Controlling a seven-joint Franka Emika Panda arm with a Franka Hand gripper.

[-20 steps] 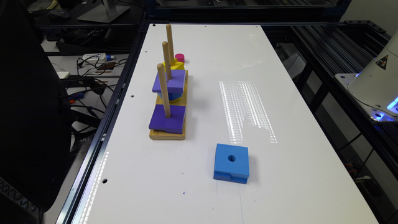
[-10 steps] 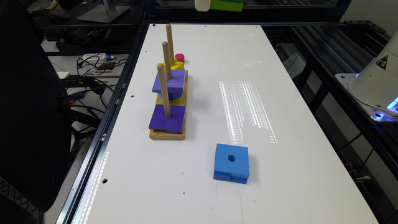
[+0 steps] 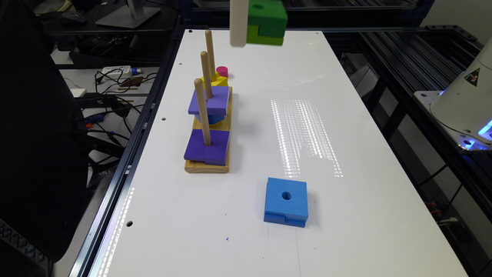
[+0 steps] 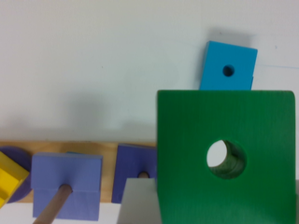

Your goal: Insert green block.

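Three wooden pegs (image 3: 203, 109) standing on one wooden base (image 3: 207, 166), carrying two purple blocks (image 3: 207, 146). Green block (image 3: 266, 21) clamped in gripper (image 3: 239, 23), held high, well right of pegs in the exterior view (hole axis vertical, not over any peg). One blue block (image 3: 286, 201) loose on table (image 3: 346, 215).

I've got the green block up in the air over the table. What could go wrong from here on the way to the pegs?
1. The green block hangs high above the table, so a slip from the claw would drop it far.
2. The three pegs stand close in a row; a slightly off descent could catch a neighbouring peg or hit a peg tip beside the block's hole.
3. The pegs already carry purple blocks, so it will seat higher than the wooden base.
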